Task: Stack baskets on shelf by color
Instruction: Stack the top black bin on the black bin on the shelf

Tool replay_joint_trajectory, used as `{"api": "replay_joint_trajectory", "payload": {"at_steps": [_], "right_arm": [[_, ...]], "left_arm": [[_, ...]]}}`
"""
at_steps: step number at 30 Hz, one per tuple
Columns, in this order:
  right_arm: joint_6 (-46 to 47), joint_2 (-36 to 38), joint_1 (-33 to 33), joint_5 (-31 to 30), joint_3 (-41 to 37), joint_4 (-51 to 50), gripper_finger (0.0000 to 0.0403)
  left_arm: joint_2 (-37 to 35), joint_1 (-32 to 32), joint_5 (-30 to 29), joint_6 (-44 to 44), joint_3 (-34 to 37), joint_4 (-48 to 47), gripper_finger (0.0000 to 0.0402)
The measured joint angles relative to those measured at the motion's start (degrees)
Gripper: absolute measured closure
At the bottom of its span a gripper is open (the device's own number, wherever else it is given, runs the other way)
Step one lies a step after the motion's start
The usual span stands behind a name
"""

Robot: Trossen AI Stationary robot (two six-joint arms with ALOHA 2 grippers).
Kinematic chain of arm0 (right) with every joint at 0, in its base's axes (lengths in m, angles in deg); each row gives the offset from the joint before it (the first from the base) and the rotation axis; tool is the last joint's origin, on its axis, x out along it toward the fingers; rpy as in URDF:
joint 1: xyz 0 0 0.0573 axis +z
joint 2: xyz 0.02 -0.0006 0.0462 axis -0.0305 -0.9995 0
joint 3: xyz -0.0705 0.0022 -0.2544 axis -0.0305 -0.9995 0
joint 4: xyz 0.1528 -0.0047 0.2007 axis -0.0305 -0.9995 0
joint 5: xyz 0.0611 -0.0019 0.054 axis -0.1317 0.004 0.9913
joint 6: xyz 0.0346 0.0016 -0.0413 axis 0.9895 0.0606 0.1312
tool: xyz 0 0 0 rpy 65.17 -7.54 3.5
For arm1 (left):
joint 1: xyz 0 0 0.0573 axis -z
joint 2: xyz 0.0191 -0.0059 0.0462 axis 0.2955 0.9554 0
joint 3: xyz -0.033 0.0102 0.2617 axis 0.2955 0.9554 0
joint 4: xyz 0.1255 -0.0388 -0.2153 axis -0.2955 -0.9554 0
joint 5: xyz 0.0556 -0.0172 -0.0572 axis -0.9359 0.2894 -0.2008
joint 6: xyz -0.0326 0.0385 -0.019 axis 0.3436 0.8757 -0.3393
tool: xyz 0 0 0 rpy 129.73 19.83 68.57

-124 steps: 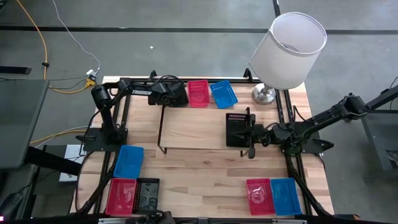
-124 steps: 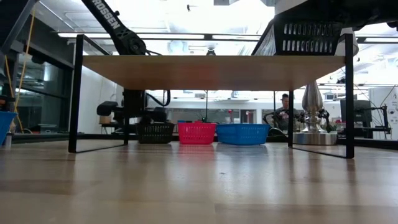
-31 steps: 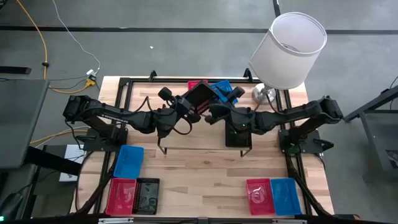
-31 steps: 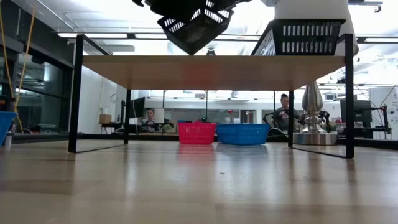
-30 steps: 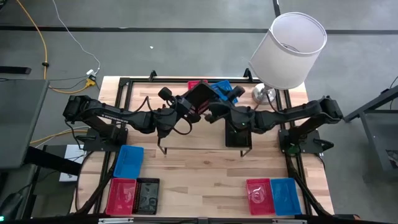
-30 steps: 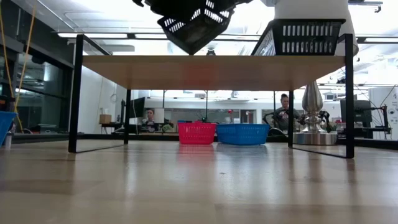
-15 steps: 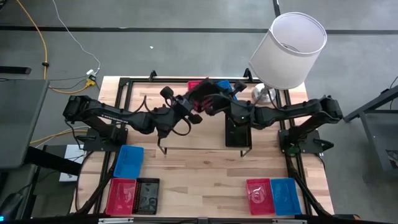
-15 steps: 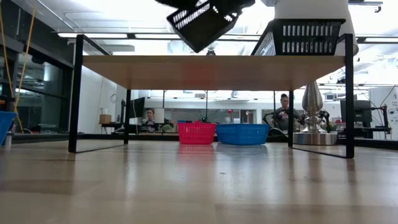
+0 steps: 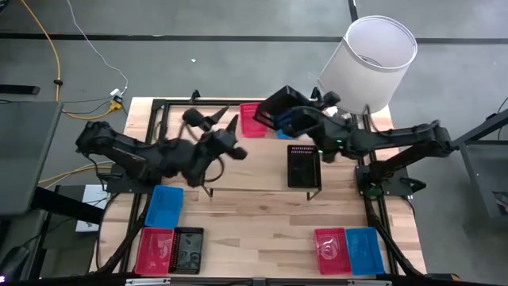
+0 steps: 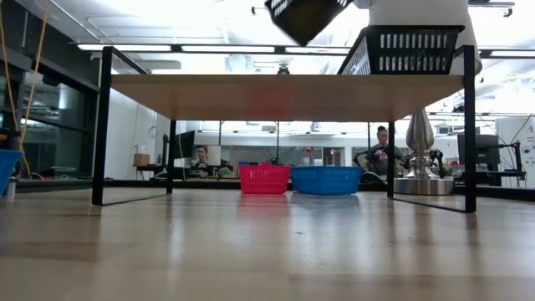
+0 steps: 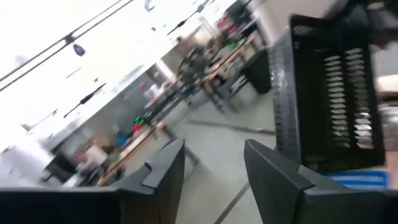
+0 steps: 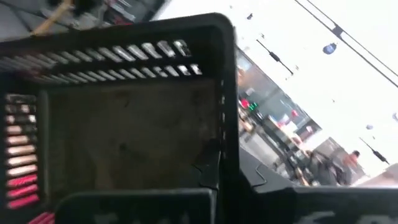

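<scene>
Now the black basket (image 9: 280, 104) was in the air above the far edge of the shelf (image 9: 254, 171), held by the right tool (image 9: 295, 119); its fingers were closed on the basket's rim, as the right wrist view showed (image 12: 124, 124). The basket hung tilted, one corner lower than the others in the low view (image 10: 305, 15).

On the shelf, near its right end, another black basket (image 9: 304, 165) sat flat with its long axis running from near edge to far edge. It lay from the held one toward the near edge of the tabletop (image 9: 262, 226) and a little to the right. I judged that this was the relation which mattered: the right arm, clearly the nearer one, should bring the held basket back, level it and align the long axes before lowering.

The right arm reached in from the right edge, stretched over the shelf's far right corner. The left tool (image 9: 224, 137) stood with fingers apart and empty above the left end of the shelf.
</scene>
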Motion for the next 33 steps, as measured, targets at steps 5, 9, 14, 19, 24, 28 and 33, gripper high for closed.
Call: {"api": "replay_joint_trajectory", "payload": {"at_steps": [5, 9, 14, 19, 24, 28, 33], "right_arm": [[7.3, 7.4, 5.4, 4.6, 0.0, -12.5, 0.0403], [19.6, 12.6, 7.9, 10.4, 0.0, -25.7, 0.0403], [32.3, 15.4, 7.3, 25.6, 2.3, -42.2, 0.0403], [44.8, 11.5, 4.9, 40.1, 15.5, -64.2, 0.0403], [51.5, 4.3, 2.8, 43.8, 25.9, -80.8, 0.0403], [49.9, 0.1, 0.9, 47.0, 28.1, -84.6, 0.0403], [45.1, -1.9, -1.7, 50.9, 27.8, -85.7, 0.0403]], "left_arm": [[-9.7, 3.9, 17.7, -15.9, 5.1, -14.4, 0.0267], [-19.9, 2.6, 37.2, -28.8, 11.0, -24.5, 0.0302], [-31.5, -2.4, 54.5, -34.7, 21.6, -22.8, 0.0348], [-40.3, -7.1, 63.2, -36.4, 32.7, -14.0, 0.0393], [-44.7, -9.5, 65.4, -36.4, 40.5, -8.9, 0.0396], [-45.0, -10.3, 55.5, -35.9, 43.1, -9.9, 0.0400], [-45.0, -10.1, 57.7, -42.9, 45.3, -10.5, 0.0399]]}}
